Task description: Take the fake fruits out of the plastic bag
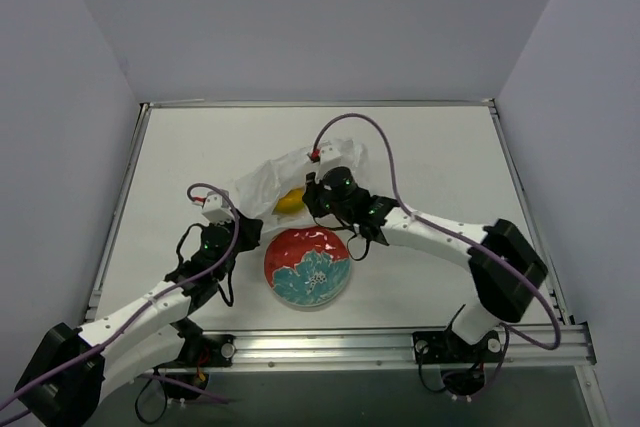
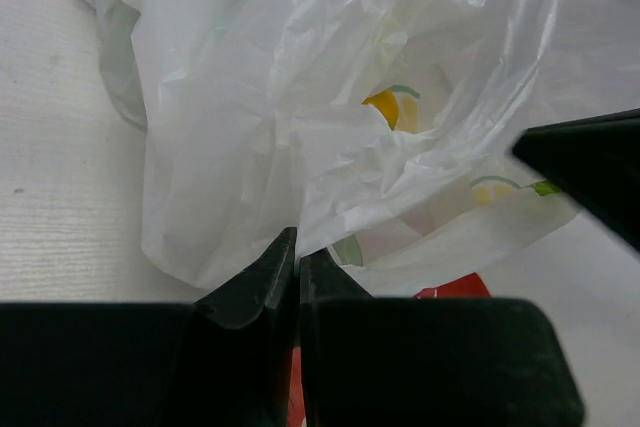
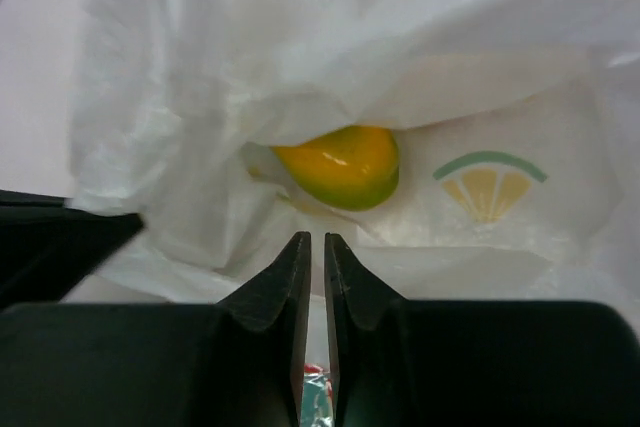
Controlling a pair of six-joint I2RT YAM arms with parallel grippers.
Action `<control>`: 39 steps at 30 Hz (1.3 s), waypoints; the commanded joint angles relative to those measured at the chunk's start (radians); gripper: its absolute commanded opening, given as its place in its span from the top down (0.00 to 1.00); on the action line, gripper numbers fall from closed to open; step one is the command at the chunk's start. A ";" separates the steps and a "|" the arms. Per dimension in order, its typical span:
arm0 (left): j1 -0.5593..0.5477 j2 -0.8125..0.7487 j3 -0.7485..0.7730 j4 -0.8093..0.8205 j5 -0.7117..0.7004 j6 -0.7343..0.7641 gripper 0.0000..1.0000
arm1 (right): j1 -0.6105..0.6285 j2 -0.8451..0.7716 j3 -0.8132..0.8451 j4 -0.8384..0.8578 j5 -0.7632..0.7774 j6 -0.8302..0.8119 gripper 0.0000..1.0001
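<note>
Left fingers (image 2: pixel 262 285) are pinching the bag (image 2: pixel 250 97) at its edge, likely anchoring it, while right fingers (image 3: pixel 285 282), pressed almost together, are facing the mango (image 3: pixel 340 165) inside the open mouth.

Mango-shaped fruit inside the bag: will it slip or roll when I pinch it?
Probably slippery: the mango-shaped fruit shows a glossy highlight. Its rounded oval body may roll or squirt away. The loose plastic bag film under it likely slides too.
</note>
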 commanded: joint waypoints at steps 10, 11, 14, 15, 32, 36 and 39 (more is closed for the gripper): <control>0.002 -0.055 0.041 0.005 0.000 0.018 0.98 | -0.037 0.402 0.166 0.178 -0.093 -0.144 0.32; 0.000 -0.055 0.041 0.003 -0.003 0.023 0.98 | -0.040 0.408 0.172 0.173 -0.106 -0.153 0.22; 0.002 -0.053 0.047 -0.007 -0.015 0.038 0.98 | -0.043 0.431 0.203 0.129 -0.143 -0.193 0.13; 0.002 -0.053 0.050 -0.012 -0.018 0.049 0.98 | -0.046 0.442 0.220 0.106 -0.149 -0.205 0.07; 0.014 -0.044 0.076 -0.033 -0.047 0.111 0.98 | -0.095 0.550 0.274 0.186 -0.326 -0.185 0.43; 0.016 -0.061 0.073 -0.033 -0.043 0.115 0.98 | -0.092 0.427 0.194 0.247 -0.282 -0.145 0.68; 0.016 -0.066 0.073 -0.030 -0.041 0.114 0.98 | -0.082 0.352 0.154 0.222 -0.268 -0.141 0.69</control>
